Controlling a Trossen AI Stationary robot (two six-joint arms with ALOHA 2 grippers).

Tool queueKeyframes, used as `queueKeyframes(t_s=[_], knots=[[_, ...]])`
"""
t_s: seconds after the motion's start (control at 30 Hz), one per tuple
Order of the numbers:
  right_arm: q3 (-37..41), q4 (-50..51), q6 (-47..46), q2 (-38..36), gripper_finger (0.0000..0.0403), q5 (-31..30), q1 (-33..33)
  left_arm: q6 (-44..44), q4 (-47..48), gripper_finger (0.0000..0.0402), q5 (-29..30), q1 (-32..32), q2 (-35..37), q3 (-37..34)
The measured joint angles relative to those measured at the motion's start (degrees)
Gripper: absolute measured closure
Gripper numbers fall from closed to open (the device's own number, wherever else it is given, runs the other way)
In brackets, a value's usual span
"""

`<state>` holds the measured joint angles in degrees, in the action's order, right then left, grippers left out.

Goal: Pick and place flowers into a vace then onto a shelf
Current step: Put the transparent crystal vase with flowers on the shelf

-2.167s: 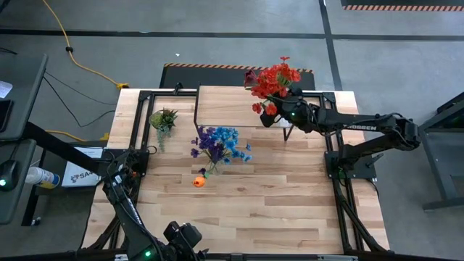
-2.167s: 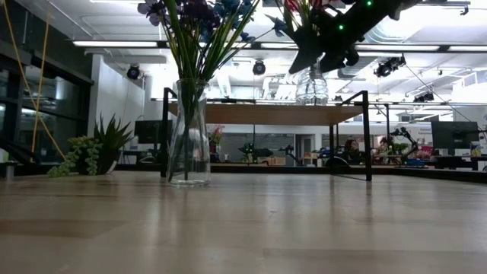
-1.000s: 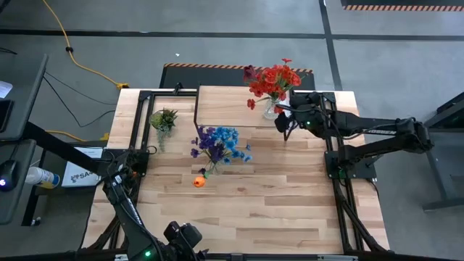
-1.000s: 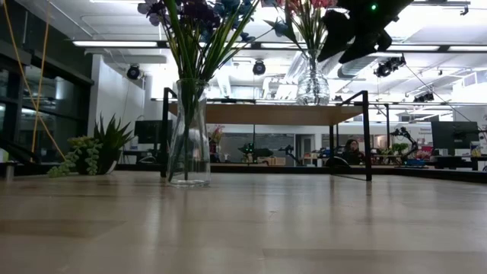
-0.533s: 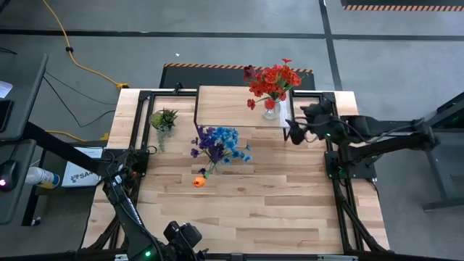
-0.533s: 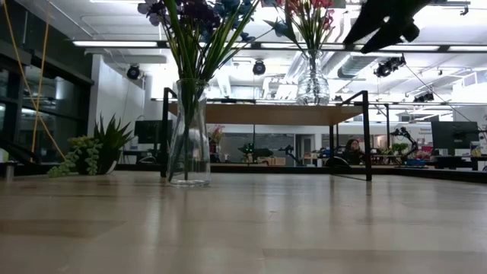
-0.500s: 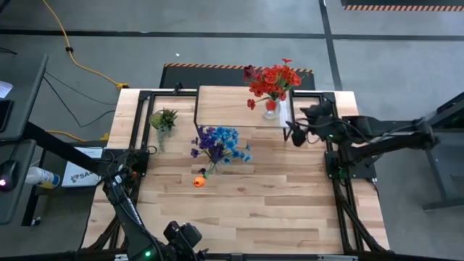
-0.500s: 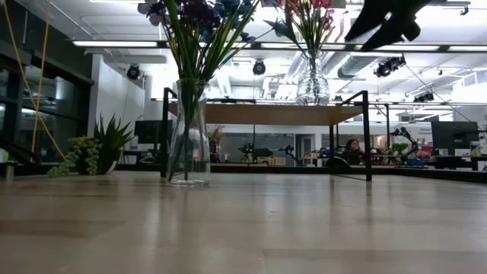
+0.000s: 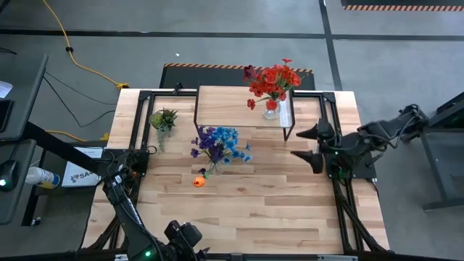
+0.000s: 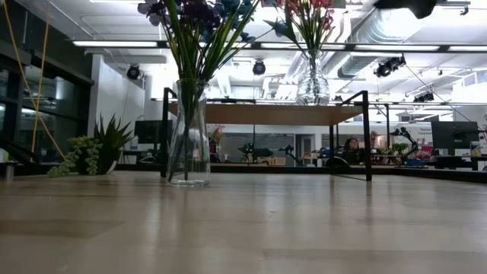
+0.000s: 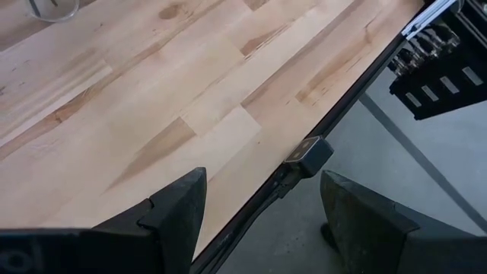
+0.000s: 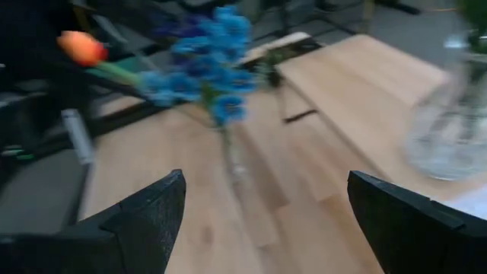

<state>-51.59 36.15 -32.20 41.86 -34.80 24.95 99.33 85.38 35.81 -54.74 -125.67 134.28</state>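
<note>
A glass vase (image 9: pixel 270 110) of red flowers (image 9: pixel 274 78) stands on the right end of the wood-topped shelf (image 9: pixel 232 105), also seen in the low view as the vase (image 10: pixel 312 82) on the shelf (image 10: pixel 259 113). A second vase (image 10: pixel 189 137) of blue and purple flowers (image 9: pixel 219 142) stands on the table, with an orange bloom (image 9: pixel 199 181) next to it. My right gripper (image 9: pixel 310 146) hangs open to the right of the shelf, holding nothing; its wrist view shows the fingers wide apart (image 12: pixel 266 228). My left gripper (image 11: pixel 262 221) waits open over the table's near edge.
A small green spiky plant (image 9: pixel 163 119) stands at the table's far left, beside the shelf. The shelf's black legs (image 10: pixel 367 137) rise from the table. Bare wooden tabletop (image 9: pixel 254 210) stretches across the near half. A person sits in the room beyond (image 10: pixel 351 148).
My right gripper has drawn away from the red-flower vase toward the table's right edge and a little nearer, swinging round as it went, and has stayed open. The vase stays upright on the shelf.
</note>
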Motion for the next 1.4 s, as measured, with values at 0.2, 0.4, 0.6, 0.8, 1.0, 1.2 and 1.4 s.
queueKeyframes(t_s=[0.2, 0.4, 0.6, 0.8, 1.0, 1.2, 1.4], knots=[[0.0, -8.6, 1.1, 0.6, 0.0052, -0.5, 8.9, 0.1, -0.4, 0.0110, 0.1, 0.0, 0.0, 0.0], [0.0, -23.5, 9.0, 0.6, 0.0052, -3.8, 18.3, 0.1, -2.6, 0.0110, 0.2, 0.0, 0.0, -1.1], [0.0, -38.0, 18.3, 2.1, 0.0052, -4.2, 26.3, 1.2, -8.1, 0.0110, -0.3, 0.0, -0.1, -6.4], [-0.1, -49.4, 25.5, 5.7, 0.0052, -5.4, 32.0, 1.7, -15.4, 0.0110, -0.4, 0.0, -0.1, -13.5], [-0.1, -58.8, 31.5, 9.0, 0.0052, -7.4, 35.7, 3.2, -18.0, 0.0110, -0.5, 0.0, -0.1, -19.4], [-0.1, -61.1, 32.6, 10.6, 0.0052, -9.6, 38.3, 3.7, -16.3, 0.0110, -0.3, 0.0, -0.1, -23.6], [-0.1, -62.6, 33.2, 12.2, 0.0052, -13.5, 39.9, 7.7, -11.9, 0.0110, 1.4, 0.0, 0.0, -26.7]])
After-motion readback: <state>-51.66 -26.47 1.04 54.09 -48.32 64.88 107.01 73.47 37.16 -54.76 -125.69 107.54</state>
